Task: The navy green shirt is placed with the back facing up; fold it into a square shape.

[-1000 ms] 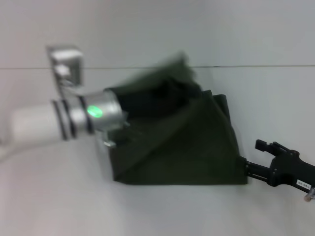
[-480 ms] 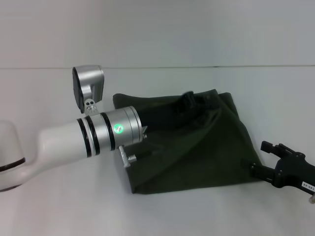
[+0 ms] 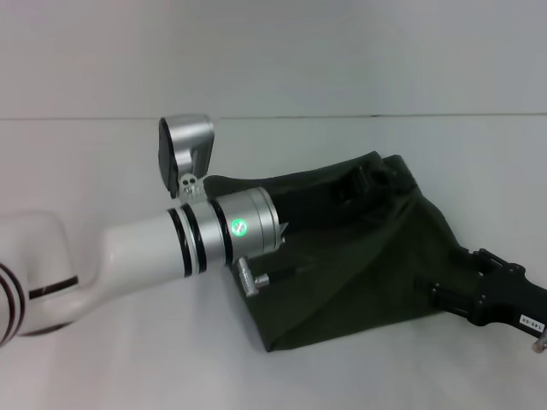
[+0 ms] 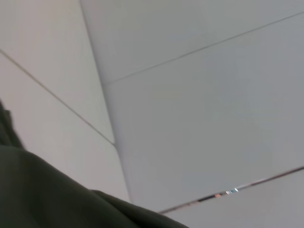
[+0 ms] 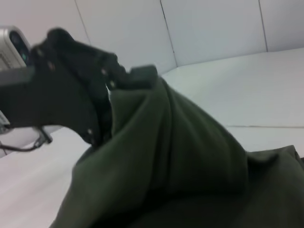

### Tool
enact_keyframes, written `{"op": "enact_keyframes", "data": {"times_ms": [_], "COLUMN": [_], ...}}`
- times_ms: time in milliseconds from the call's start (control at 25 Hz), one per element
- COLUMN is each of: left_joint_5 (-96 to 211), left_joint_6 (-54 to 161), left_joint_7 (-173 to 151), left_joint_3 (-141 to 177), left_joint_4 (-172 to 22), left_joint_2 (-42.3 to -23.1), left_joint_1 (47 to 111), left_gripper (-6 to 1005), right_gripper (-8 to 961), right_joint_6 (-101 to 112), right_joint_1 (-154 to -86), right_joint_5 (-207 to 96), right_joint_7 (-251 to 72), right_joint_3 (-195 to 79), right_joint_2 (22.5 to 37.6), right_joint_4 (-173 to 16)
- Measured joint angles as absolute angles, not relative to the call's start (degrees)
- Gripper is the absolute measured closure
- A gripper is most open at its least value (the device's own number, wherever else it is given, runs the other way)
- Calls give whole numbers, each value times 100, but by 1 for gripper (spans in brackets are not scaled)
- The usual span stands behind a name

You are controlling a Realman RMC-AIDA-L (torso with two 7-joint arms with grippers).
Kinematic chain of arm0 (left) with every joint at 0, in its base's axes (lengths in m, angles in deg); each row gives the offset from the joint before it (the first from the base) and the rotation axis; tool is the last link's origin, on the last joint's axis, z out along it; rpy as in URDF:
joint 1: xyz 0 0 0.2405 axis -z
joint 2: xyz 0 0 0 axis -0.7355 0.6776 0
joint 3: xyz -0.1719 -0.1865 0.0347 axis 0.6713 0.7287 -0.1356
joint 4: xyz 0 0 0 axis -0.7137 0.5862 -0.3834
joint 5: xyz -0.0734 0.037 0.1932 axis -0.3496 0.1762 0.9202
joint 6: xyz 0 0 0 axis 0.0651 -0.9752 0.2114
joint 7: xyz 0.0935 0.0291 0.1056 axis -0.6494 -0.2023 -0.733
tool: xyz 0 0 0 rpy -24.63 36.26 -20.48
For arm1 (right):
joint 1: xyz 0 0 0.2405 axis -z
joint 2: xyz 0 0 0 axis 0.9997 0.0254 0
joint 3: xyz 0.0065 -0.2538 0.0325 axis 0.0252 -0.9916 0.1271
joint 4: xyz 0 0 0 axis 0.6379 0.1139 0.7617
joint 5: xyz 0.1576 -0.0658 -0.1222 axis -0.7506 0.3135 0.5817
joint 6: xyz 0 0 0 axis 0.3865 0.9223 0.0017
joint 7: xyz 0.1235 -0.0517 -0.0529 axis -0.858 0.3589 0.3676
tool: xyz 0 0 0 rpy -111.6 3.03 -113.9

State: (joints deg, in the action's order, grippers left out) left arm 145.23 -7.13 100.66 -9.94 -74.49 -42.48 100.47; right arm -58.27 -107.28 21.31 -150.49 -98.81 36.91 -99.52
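Note:
The navy green shirt lies bunched on the white table, plain side showing, with its far edge lifted. My left gripper is over that far edge, shut on a fold of the cloth. The right wrist view shows the same left gripper as a black body with the shirt draping down from it. My right gripper sits low at the shirt's right edge, open, and the cloth overlaps its lower finger. In the left wrist view only a dark strip of shirt shows.
My white left forearm with its silver wrist reaches across the table's left half and hides part of the shirt. The white table meets a pale panelled wall behind.
The left arm has swept to the right, dragging the shirt with it across the table. The right gripper has stayed in place, and the shirt's edge now overlaps it.

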Motion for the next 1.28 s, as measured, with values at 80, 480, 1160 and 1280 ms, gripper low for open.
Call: {"op": "enact_keyframes", "data": {"times_ms": [80,480,1160,1280], "left_joint_5": [14506,14477,14833,15072], "left_joint_6": [-669,-1258,-3308,-3546], "left_joint_7": [9933,9401,9309,8892], "left_joint_3": [-930,-633,-1839,-1809], "left_joint_4": [-7512,-7733,-4690,-4348], "left_joint_2": [-4249,-4251,-4127,-4115], "left_joint_1": [9977,9780,7766,7543], "left_gripper": [970,810,197,50], "right_gripper": [9,9,10,11], "right_joint_6": [-5823,-5805,-6235,-6458], "right_joint_1": [-10727,-10708,-10836,-11054], "right_joint_5": [2133,2138,2558,2606], "right_joint_7": [-15049,-15054,-18452,-19340], "right_joint_3": [-9878,-9858,-9617,-9613], "right_joint_2": [3692,3689,3066,2825], "right_joint_4": [-9952,-9952,-10016,-10048]}}
